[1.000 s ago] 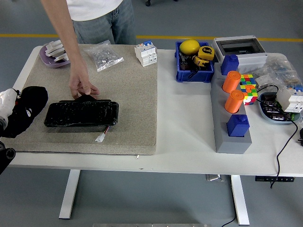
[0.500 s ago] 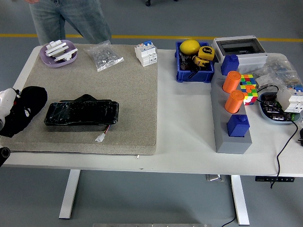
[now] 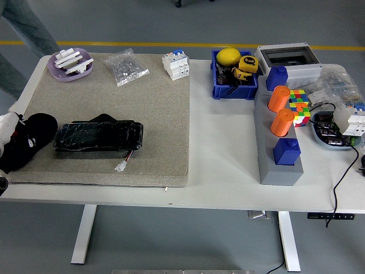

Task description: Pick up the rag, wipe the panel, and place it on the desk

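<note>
Only the left arm (image 3: 7,151) shows up, poking in at the left edge of the picture, low down near the front; it's black with a white left hand at its end, next to a dark, bunched-up cloth item, but it's too murky to make out the fingers; the right arm isn't anywhere in the shot.

A person's leg (image 3: 25,23) is up in the top-left corner.

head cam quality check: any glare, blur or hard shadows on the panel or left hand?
Head view: lighting is even and soft, with no hard shadows on the beige mat. The black panel shows patchy specular glints on its glossy top. The left hand at the picture's left edge is white with little finger detail. The person at the top left looks slightly motion-blurred. The table's items are sharp.
</note>
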Robot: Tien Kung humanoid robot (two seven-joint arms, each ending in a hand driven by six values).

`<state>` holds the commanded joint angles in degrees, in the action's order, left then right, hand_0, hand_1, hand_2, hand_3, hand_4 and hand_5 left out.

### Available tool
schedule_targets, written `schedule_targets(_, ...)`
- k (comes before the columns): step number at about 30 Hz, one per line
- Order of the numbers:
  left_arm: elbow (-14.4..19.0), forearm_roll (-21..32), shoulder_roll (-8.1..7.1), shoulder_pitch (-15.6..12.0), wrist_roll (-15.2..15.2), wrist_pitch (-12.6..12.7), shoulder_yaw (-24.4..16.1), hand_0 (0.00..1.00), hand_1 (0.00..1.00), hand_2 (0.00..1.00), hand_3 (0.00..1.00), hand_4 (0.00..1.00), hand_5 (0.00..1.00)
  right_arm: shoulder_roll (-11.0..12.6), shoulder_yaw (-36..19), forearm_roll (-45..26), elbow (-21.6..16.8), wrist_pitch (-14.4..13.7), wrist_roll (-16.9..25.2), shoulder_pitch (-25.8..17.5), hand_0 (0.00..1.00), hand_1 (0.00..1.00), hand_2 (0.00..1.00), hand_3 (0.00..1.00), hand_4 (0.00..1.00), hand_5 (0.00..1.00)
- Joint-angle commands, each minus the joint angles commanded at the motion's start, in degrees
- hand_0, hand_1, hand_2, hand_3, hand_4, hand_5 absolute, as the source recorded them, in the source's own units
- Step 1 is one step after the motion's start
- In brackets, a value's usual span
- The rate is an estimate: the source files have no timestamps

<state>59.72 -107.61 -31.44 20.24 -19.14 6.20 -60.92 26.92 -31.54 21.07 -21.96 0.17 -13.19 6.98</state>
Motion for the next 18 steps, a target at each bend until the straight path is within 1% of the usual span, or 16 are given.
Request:
schedule_targets(4,0.8,0.3,-0.09,-0.2,-0.1,-1.0,-0.4,0.688,0.828,0.827,0.696,0.900,0.070,0.0,0.0,0.0,0.0,0.0,0.0,0.0,0.744,0.587,0.639,0.611,0.998,0.623)
schedule_targets(5,1.0,0.2,-0.08,-0.3,-0.2,-1.3,-0.6,0.719,0.854,0.851,0.784,0.998,0.154,0.0,0.1,0.0,0.0,0.0,0.0,0.0,0.745,0.588,0.638,0.612,0.998,0.623)
schedule_targets(10,1.8,0.7,-0.31,-0.9,-0.7,-2.8,-1.3,0.719,0.854,0.851,0.784,0.998,0.154,0.1,0.1,0.0,0.0,0.0,0.0,-0.1,0.745,0.588,0.638,0.612,0.998,0.623)
schedule_targets(11,2.0,1.0,-0.38,-1.1,-0.7,-3.0,-1.6,0.738,0.871,0.869,0.799,0.998,0.189,0.1,0.1,0.0,0.0,-0.1,0.0,-0.1,0.744,0.587,0.638,0.611,0.998,0.622)
schedule_targets(16,3.0,1.3,-0.83,-1.7,-1.0,-3.7,-3.2,0.738,0.871,0.869,0.799,0.998,0.189,0.0,0.1,0.0,0.0,0.0,0.1,-0.3,0.744,0.587,0.638,0.611,0.998,0.622)
schedule_targets(17,3.3,1.3,-0.92,-1.9,-1.1,-3.8,-3.6,0.746,0.876,0.880,0.807,0.998,0.211,0.0,0.2,0.0,0.0,0.0,0.1,-0.3,0.745,0.587,0.637,0.611,0.998,0.619)
schedule_targets(18,3.5,1.4,-0.98,-2.0,-1.1,-3.9,-4.0,0.746,0.876,0.880,0.807,0.998,0.211,0.0,0.2,0.0,0.1,0.0,0.1,-0.3,0.745,0.587,0.637,0.611,0.998,0.619)
